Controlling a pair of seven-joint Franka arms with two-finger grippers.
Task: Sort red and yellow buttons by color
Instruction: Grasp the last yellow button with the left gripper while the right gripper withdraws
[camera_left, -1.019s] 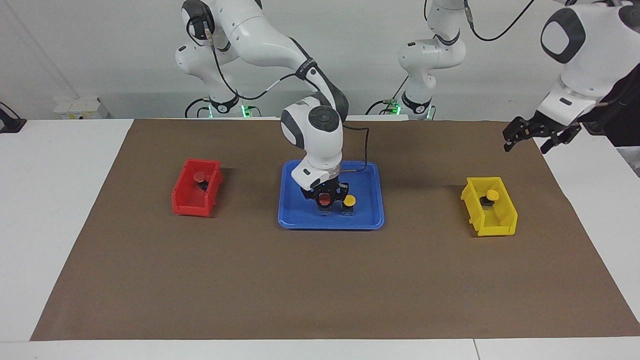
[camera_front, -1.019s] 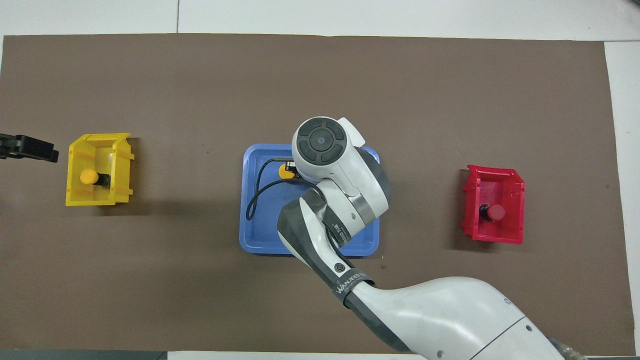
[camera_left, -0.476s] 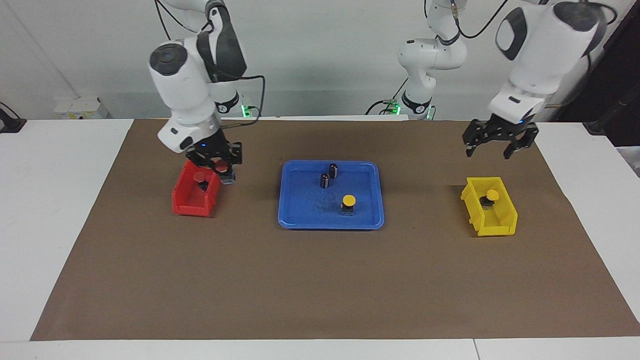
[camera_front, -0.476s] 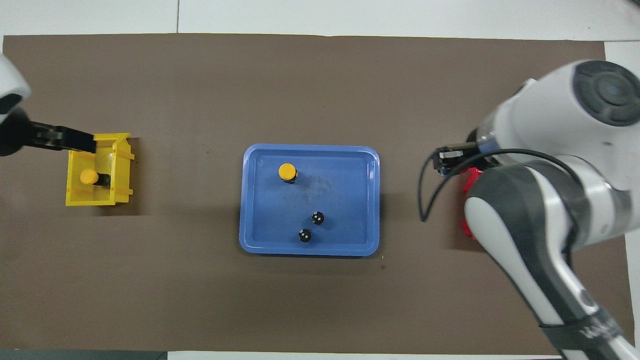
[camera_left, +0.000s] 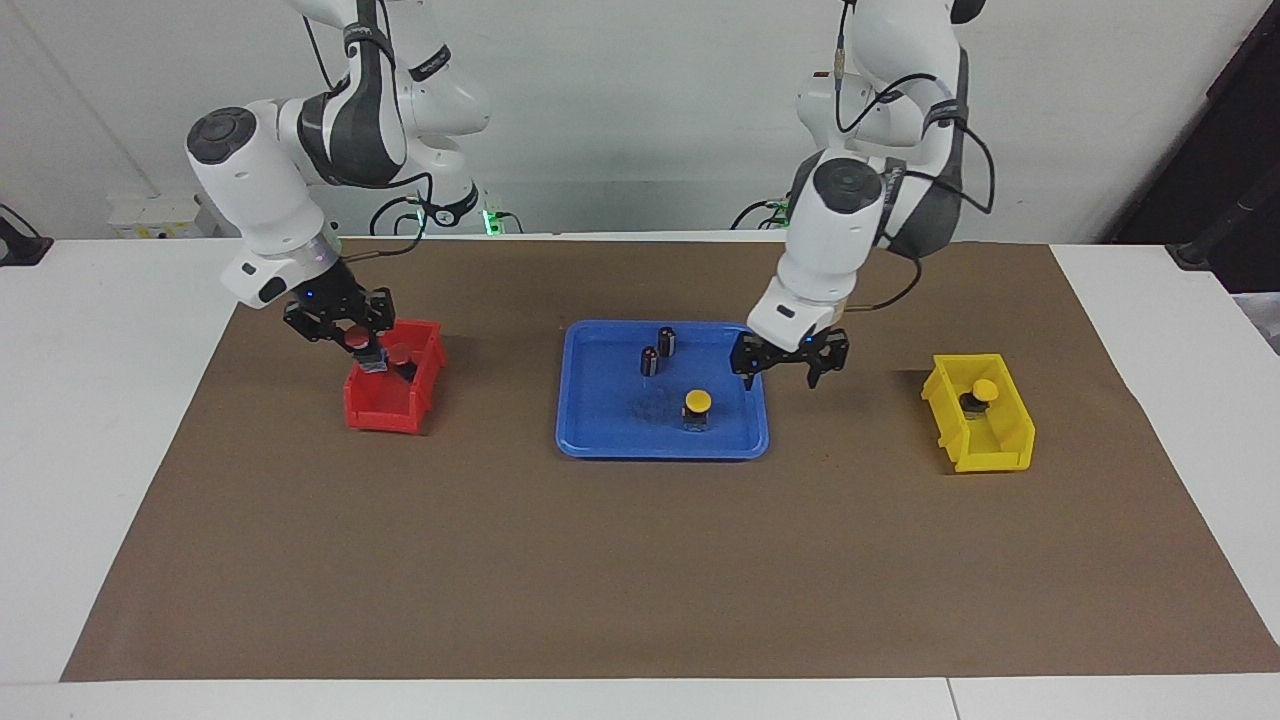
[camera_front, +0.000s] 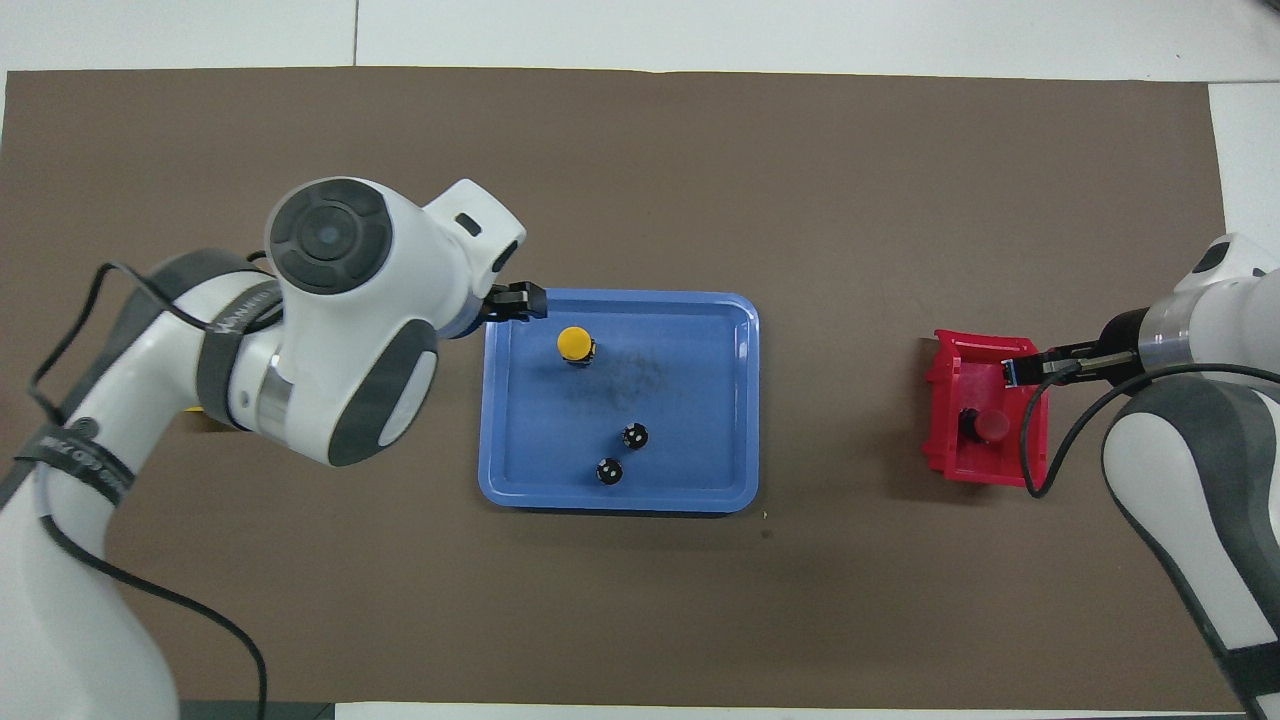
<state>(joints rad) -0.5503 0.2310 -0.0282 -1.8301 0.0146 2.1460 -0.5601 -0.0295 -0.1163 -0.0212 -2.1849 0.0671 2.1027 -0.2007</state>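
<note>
My right gripper (camera_left: 358, 348) is shut on a red button (camera_left: 357, 339) and holds it over the red bin (camera_left: 378, 412), just above its rim. It also shows in the overhead view (camera_front: 1024, 371). Another red button (camera_left: 401, 352) lies in that bin (camera_front: 1036, 440), seen from above too (camera_front: 990, 427). A yellow button (camera_left: 697, 402) stands on the blue tray (camera_left: 600, 425), also in the overhead view (camera_front: 573, 343). My left gripper (camera_left: 783, 372) is open and empty over the tray's rim toward the left arm's end. A second yellow button (camera_left: 985, 389) lies in the yellow bin (camera_left: 995, 455).
Two dark upright cylinders (camera_left: 666, 340) (camera_left: 649, 360) stand on the tray nearer to the robots than the yellow button. A brown mat (camera_left: 640, 560) covers the table. In the overhead view the left arm hides the yellow bin.
My right gripper lifted the red button off the tray and carried it over the red bin. My left gripper swung from above the yellow bin to the tray's rim.
</note>
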